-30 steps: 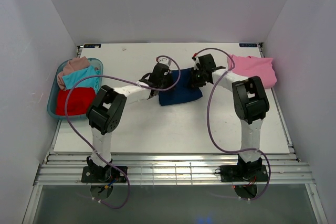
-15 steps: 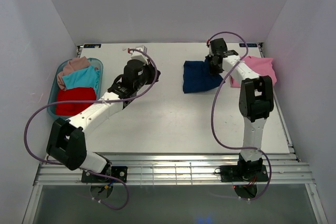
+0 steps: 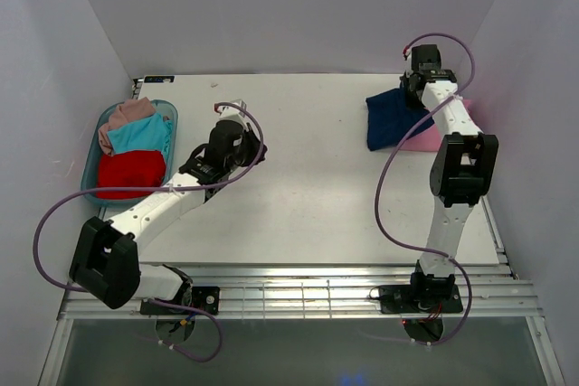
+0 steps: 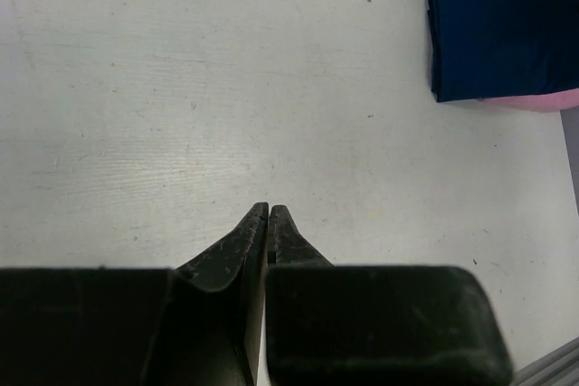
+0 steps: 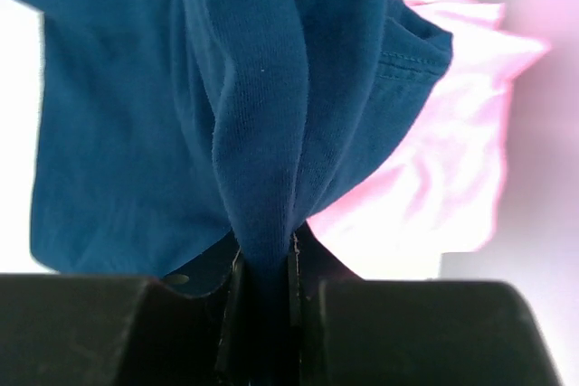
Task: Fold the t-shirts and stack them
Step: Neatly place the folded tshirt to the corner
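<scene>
White walls stand round a white counter (image 3: 317, 196). From above, the blue shirt (image 3: 391, 119) has moved: a moment ago it lay in the middle, and now it is at the far right, over the pink shirt (image 3: 423, 140). The right claw (image 3: 409, 95) carried it there and is clamped on its top edge. The left claw (image 3: 255, 149) has let go and pulled back to the left side. So I think the blue shirt is about to go on the pile. A red shirt (image 3: 129, 172), a teal shirt (image 3: 145, 133) and a dusty pink shirt (image 3: 127, 115) wait bunched in the basket (image 3: 89, 189). Most of the pink shirt is hidden.

The left claw's camera shows its two tips pressed together, holding nothing, over bare counter. The blue shirt is cut off at the top right corner, with a thin strip of pink under it.

The right claw's camera shows blue cloth pinched tight between its fingers (image 5: 226, 296), hanging in folds in front of the pink shirt. No picture on the blue shirt can be seen. I cannot tell if it lies flat on the pink one yet
</scene>
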Motion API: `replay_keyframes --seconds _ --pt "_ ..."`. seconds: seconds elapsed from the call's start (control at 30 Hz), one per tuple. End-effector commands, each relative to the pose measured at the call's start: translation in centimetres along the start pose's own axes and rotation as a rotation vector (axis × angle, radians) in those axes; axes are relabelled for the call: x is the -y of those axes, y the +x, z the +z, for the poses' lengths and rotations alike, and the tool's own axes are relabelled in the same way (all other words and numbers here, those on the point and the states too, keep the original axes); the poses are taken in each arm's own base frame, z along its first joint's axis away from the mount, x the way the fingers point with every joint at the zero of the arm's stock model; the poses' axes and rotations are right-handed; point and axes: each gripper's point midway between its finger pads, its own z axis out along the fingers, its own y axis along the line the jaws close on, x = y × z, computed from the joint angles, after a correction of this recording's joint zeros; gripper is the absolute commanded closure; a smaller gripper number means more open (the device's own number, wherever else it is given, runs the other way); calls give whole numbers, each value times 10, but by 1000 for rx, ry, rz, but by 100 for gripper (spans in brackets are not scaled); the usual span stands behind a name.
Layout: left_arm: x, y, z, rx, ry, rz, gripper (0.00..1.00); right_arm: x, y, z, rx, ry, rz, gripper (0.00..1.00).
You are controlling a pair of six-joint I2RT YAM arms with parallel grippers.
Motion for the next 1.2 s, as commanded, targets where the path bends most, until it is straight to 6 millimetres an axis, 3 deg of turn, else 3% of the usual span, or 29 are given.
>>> replay_keyframes --seconds 0.0,0.3,0.5,0.8,0.97,1.17 --pt "-1 -7 -11 28 -3 -20 85 47 -28 -30 90 69 20 92" --pt "-4 -2 -13 13 -11 -24 86 111 -9 -33 79 117 117 92" --pt "-8 7 -15 -6 -15 -31 86 144 -10 -38 110 118 187 92" --pt "-10 11 -17 -15 -15 -38 86 123 -17 -34 137 7 242 92" --pt "-12 17 -17 -30 -18 -44 87 112 -53 -61 268 -95 283 92" --pt "-15 23 -19 -39 -19 -56 87 129 -90 -95 378 -66 318 92"
